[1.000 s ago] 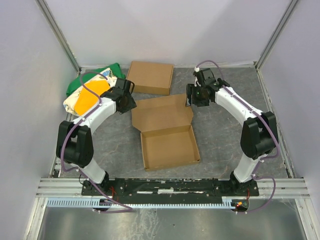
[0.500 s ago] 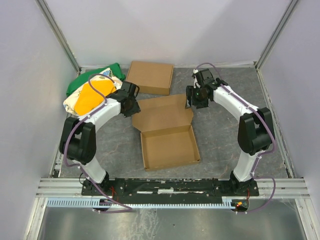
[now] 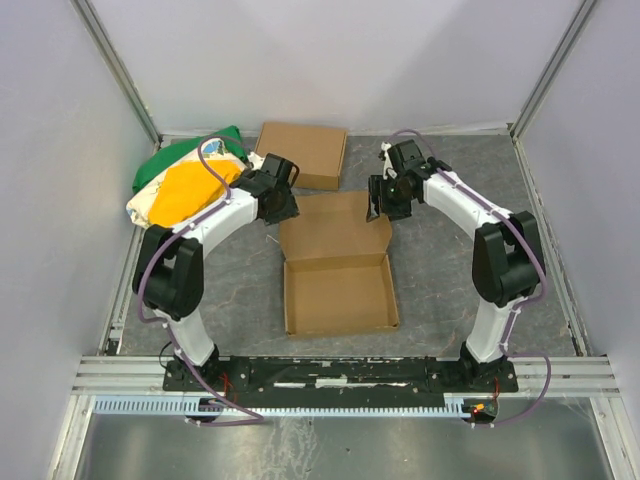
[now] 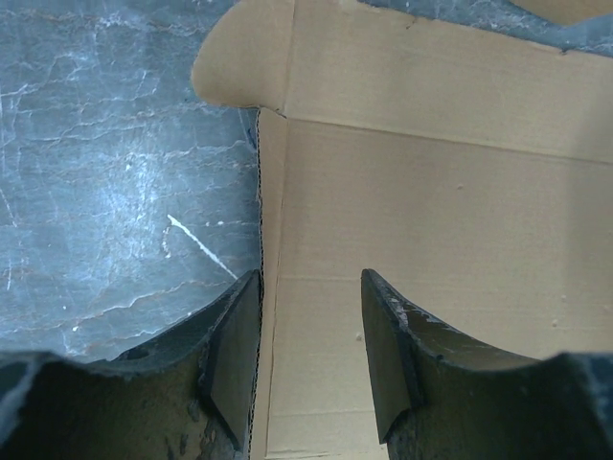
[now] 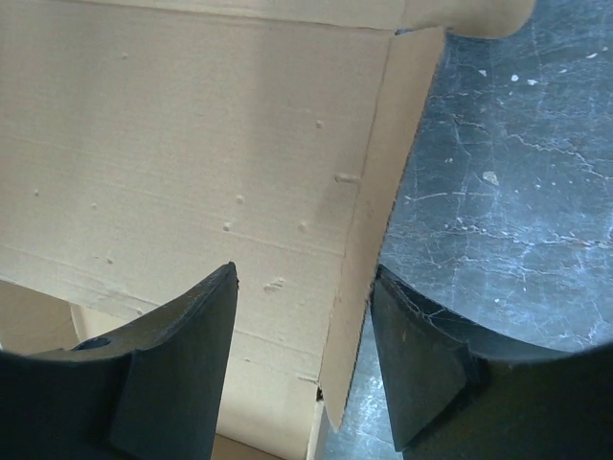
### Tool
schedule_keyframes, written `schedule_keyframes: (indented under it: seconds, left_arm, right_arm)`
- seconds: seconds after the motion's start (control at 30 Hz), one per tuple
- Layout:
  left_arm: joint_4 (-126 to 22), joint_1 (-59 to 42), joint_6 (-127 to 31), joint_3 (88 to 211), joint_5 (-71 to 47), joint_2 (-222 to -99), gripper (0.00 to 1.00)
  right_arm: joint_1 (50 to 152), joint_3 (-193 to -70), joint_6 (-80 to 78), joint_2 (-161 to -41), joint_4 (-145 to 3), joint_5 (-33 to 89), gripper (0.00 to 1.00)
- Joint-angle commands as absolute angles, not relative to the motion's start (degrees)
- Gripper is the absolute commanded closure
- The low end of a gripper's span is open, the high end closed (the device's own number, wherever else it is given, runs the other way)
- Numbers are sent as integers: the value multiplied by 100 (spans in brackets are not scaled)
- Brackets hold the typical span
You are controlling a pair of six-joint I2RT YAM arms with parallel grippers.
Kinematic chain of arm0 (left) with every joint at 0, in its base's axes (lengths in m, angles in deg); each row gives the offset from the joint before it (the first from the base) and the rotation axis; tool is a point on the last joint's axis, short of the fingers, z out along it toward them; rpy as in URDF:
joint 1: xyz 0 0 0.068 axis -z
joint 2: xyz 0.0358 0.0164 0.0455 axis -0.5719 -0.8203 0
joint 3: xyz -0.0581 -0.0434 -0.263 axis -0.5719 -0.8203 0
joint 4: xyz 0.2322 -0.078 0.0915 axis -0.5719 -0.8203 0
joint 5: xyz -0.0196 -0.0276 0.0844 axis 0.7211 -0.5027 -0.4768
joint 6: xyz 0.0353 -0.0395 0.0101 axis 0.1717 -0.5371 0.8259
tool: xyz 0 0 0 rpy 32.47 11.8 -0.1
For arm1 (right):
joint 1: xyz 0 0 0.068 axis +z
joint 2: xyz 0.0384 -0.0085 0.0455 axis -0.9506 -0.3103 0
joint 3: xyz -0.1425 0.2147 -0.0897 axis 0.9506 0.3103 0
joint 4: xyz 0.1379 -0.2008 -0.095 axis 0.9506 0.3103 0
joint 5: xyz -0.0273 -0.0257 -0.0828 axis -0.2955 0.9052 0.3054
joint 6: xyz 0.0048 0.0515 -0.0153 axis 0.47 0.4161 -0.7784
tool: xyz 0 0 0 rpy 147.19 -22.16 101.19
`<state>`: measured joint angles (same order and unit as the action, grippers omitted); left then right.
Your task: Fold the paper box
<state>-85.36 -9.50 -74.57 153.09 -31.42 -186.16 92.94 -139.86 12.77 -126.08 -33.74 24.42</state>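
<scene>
Two side flaps matter now: the paper box lies mid-way across the table, tray formed, lid open behind. My left claw and right claw stand open astride the lid's edges, probably to fold them.

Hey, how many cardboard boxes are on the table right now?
2. The open paper box lies in the middle, its lid flap folded back. A closed box sits behind it, beside the bag. None seem hidden.
</scene>
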Motion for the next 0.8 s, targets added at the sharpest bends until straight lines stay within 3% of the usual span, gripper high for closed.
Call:
schedule_keyframes:
  seconds: [0.0,0.77]
  left_arm:
    - [-8551,-835,-7300,15693,-3160,-18769,48]
    - [-8462,-290,-7407,15953,-3113,-19411,48]
  right_arm:
    - [9449,-14228,1146,-12752,-3432,2371,36]
    - [9954,-14341,1139,-13015,-3375,2858,42]
